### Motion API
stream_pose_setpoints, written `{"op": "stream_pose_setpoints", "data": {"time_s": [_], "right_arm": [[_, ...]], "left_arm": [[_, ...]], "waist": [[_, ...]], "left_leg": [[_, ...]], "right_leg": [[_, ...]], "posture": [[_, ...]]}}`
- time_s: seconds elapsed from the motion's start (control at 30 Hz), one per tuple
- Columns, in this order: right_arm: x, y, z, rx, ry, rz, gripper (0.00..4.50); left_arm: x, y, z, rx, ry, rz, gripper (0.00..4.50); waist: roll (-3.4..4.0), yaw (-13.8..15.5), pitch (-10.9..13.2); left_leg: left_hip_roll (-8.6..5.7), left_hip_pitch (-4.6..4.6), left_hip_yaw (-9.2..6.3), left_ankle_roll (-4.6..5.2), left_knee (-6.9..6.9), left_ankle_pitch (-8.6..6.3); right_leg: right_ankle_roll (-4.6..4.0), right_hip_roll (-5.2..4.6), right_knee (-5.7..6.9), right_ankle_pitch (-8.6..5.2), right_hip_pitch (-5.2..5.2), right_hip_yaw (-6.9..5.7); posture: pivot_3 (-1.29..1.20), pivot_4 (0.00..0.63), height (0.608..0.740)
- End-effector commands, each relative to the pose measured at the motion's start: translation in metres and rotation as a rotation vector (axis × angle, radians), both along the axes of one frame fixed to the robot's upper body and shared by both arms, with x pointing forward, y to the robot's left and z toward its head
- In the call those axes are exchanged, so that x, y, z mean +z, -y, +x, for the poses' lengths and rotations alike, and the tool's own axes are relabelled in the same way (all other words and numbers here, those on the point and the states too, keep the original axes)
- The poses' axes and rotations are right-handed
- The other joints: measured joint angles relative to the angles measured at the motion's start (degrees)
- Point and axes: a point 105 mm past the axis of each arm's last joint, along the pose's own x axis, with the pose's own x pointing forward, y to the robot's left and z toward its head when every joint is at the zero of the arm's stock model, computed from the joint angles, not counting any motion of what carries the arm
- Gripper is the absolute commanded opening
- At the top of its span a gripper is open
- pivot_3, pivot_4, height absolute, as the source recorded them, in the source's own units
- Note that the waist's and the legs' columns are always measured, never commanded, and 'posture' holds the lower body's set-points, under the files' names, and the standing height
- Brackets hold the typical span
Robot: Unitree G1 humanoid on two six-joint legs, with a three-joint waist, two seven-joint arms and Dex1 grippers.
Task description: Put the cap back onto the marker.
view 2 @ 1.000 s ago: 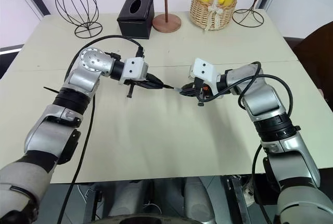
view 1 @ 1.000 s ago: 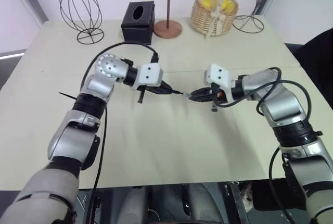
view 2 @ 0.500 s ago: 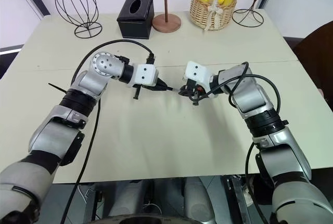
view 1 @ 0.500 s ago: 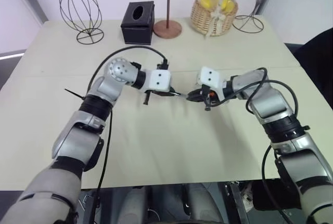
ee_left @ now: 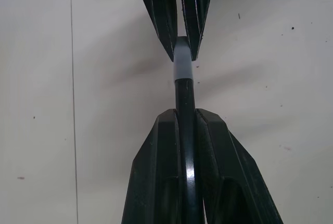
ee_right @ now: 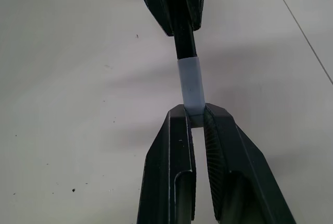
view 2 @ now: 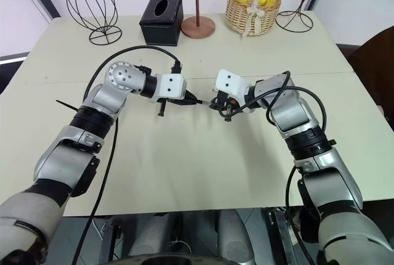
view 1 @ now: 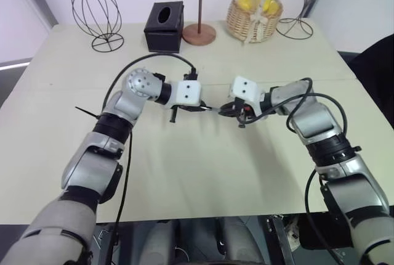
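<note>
Mid-table, held clear above the surface: left gripper [ee_left: 182,125] clamped on the marker [ee_left: 184,104], right gripper [ee_right: 195,117] clamped on the cap [ee_right: 190,86], the two meeting tip to tip. Marker's long axis runs left–right, straight out of the left fingers toward the right gripper; cap sits coaxial on the marker's end, its pale grey sleeve butting the black barrel. Judgement: seating needs a push along that shared line only, either arm equally near; any sideways drift would cock the cap.
</note>
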Motion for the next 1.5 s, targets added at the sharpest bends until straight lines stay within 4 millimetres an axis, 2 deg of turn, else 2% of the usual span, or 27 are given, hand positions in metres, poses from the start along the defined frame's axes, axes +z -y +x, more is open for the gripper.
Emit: {"op": "stream_pose_setpoints", "data": {"time_s": [0.03,0.37,0.83,0.93,1.0,1.2,1.3,1.4,1.5], "right_arm": [[0.048,-0.033,-0.002,0.091,0.162,0.083,0.04],[0.052,-0.039,-0.004,0.100,0.166,0.091,0.04],[0.049,-0.020,0.000,0.056,0.175,0.042,0.04],[0.047,-0.015,0.002,0.050,0.185,0.008,1.24],[0.044,-0.011,-0.001,0.061,0.165,-0.021,2.20],[0.034,0.000,-0.012,0.087,0.107,-0.072,2.20],[0.035,0.007,-0.014,0.071,0.098,-0.066,2.20],[0.046,0.023,-0.012,0.001,0.098,-0.012,2.20],[0.062,0.056,-0.001,-0.167,0.150,0.072,2.20]], "left_arm": [[0.005,0.043,-0.023,-0.179,0.039,-0.020,0.00],[-0.002,0.052,-0.027,-0.214,0.081,0.023,0.00],[-0.007,0.034,-0.020,-0.172,0.062,0.057,0.00],[-0.008,0.031,-0.020,-0.166,0.059,0.061,0.00],[-0.008,0.029,-0.019,-0.161,0.058,0.062,0.00],[-0.007,0.022,-0.016,-0.137,0.054,0.064,0.00],[-0.007,0.017,-0.014,-0.113,0.050,0.063,0.00],[-0.008,0.003,-0.005,-0.050,0.045,0.061,0.00],[-0.003,-0.023,0.008,0.080,0.028,0.004,0.00]], "waist": [[0.00,0.00,0.00],[0.00,0.02,0.00],[0.00,0.00,0.00],[0.00,0.02,0.00],[0.00,0.09,0.00],[0.01,0.04,-0.01],[0.01,-0.01,-0.01],[0.01,0.06,-0.01],[0.01,0.11,-0.01]], "left_leg": [[0.00,0.00,0.00,0.00,0.00,0.00],[-0.01,0.00,0.00,0.00,0.00,0.00],[-0.01,0.00,0.00,0.00,0.00,0.00],[-0.01,0.00,0.00,0.00,0.00,0.00],[-0.02,-0.02,-0.01,-0.01,0.00,0.01],[-0.04,-0.02,-0.01,-0.01,0.00,0.01],[-0.04,-0.02,-0.01,-0.01,0.00,0.01],[-0.03,-0.02,-0.01,-0.01,0.00,0.01],[-0.04,-0.03,-0.01,0.00,0.00,0.01]], "right_leg": [[0.00,0.00,0.00,0.00,0.00,0.00],[0.00,0.00,0.01,0.00,0.00,0.00],[0.00,-0.01,0.02,0.00,-0.01,0.00],[0.00,-0.01,0.02,0.00,-0.01,0.00],[0.00,-0.03,0.02,0.00,-0.02,-0.01],[0.00,-0.06,0.02,0.00,-0.02,-0.01],[0.00,-0.05,0.03,0.00,-0.03,-0.01],[0.00,-0.06,0.03,0.00,-0.03,-0.01],[0.00,-0.09,0.04,0.00,-0.03,-0.01]], "posture": [[0.00,0.150,0.740],[0.00,0.150,0.740],[0.00,0.150,0.740],[0.00,0.150,0.740],[0.00,0.150,0.740],[0.00,0.150,0.740],[0.00,0.150,0.740],[0.00,0.150,0.740],[0.00,0.150,0.740]]}}
